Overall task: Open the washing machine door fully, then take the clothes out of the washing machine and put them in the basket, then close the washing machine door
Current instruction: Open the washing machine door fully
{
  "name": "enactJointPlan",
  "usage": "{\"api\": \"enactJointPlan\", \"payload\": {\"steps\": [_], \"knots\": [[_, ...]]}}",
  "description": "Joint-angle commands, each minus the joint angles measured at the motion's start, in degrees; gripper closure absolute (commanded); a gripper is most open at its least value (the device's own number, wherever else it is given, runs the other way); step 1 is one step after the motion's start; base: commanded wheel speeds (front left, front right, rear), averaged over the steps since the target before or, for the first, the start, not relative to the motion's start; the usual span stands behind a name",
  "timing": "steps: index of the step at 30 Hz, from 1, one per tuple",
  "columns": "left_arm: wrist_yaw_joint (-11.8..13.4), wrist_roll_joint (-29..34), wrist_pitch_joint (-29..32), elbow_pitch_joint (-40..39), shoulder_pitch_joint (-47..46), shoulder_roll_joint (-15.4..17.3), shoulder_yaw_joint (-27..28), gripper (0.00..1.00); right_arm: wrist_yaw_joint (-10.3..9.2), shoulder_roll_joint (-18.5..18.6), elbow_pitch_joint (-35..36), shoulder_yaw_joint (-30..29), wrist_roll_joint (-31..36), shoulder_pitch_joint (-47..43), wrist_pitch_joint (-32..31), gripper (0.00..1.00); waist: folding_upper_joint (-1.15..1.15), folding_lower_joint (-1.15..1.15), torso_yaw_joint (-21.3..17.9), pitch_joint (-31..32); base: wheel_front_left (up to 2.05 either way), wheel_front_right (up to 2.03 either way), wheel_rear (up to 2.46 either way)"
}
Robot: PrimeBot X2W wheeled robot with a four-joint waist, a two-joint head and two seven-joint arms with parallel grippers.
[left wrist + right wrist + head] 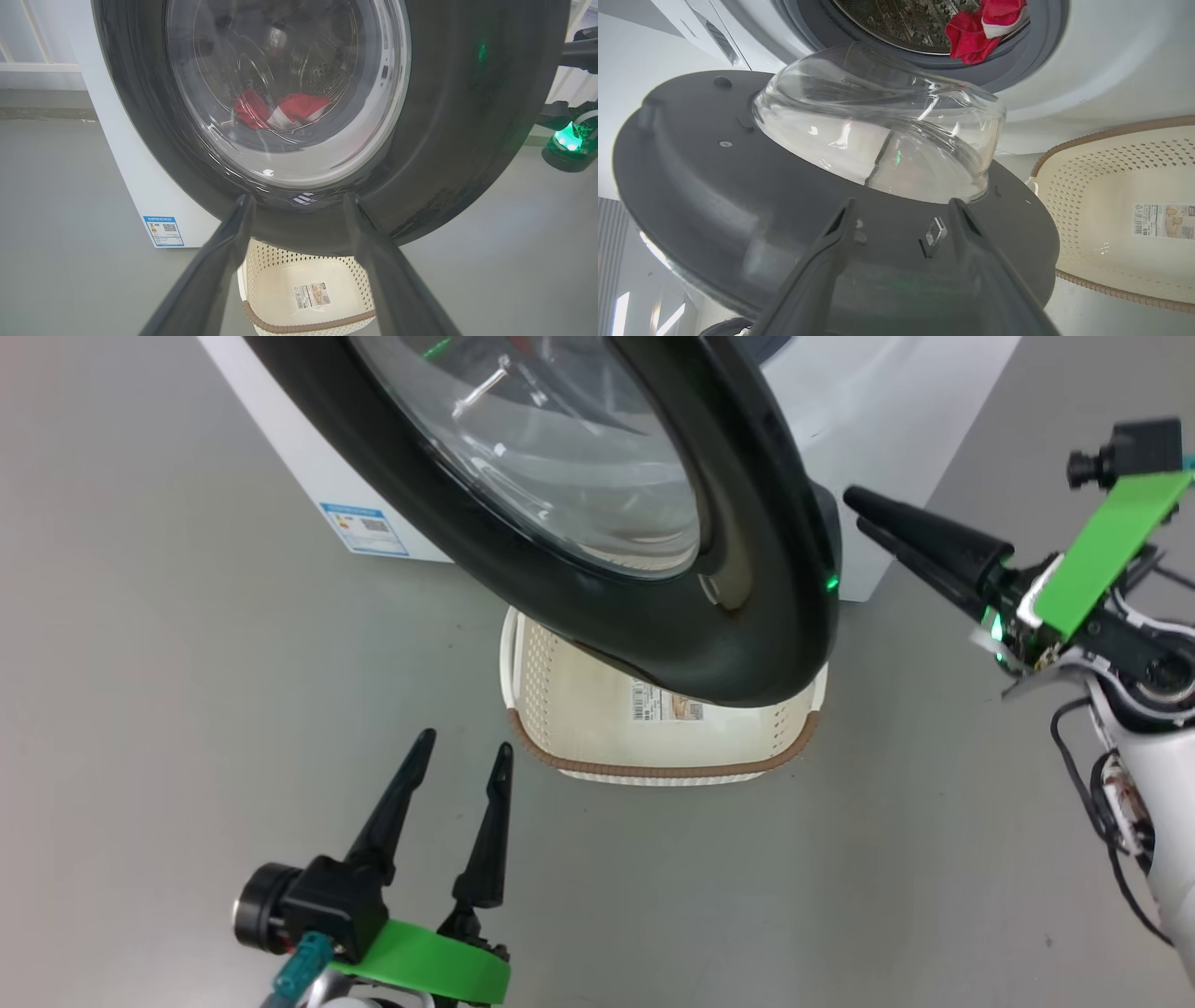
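The door [747, 616] stands partly swung out from the washer [878, 411] and hangs over the basket [653, 770], which sits on the floor [140, 709] right at the washer's front, probably so the clothes have a short drop. For now the door covers much of the basket's mouth, so I judge it must swing wider before unloading. The right tool [854, 509] sits just beside the door's free edge, fingers spread and holding nothing, likely placed to push that edge further. The left tool [467, 740] hovers low in front of the basket, also released and empty, seemingly waiting its turn. The left wrist view looks through the door [467, 116] glass from the front and shows the clothes [299, 105] lying in the drum, with the basket [299, 326] below. The right wrist view shows the door's [714, 186] inner face instead: the bulging glass bowl, a small metal latch [936, 231] between the right tool's [902, 201] fingers, and the clothes [971, 32] at the drum's lip beyond the bowl.
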State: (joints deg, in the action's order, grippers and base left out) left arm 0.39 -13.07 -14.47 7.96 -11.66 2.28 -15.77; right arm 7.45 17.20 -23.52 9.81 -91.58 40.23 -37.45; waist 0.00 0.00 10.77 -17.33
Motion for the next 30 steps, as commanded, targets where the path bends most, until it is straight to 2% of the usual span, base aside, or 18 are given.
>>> {"api": "enactJointPlan", "payload": {"steps": [1, 15, 30], "knots": [[-0.44, 0.83, -0.52, -1.15, 0.25, 0.60, 2.30, 0.00, 0.03, -0.35, 1.37, 0.03, 0.58, -1.18, 0.43, 0.00, 0.00, 0.00, -0.52, 0.36, 0.00, 0.00, 0.00], [-1.44, 1.32, -0.52, -0.12, 2.31, 0.60, 6.22, 0.00, 0.03, -1.08, 0.39, 0.27, 3.23, -12.19, 5.82, 0.00, 0.00, 0.00, -4.35, 2.73, 0.00, 0.00, 0.00], [-2.31, 1.70, -0.52, 1.32, 4.08, 0.60, 8.53, 0.00, 0.03, -1.63, 1.30, 4.73, 7.14, -22.39, 15.91, 0.00, 0.00, 0.00, -6.88, 4.36, 0.00, 0.00, 0.00]]}}
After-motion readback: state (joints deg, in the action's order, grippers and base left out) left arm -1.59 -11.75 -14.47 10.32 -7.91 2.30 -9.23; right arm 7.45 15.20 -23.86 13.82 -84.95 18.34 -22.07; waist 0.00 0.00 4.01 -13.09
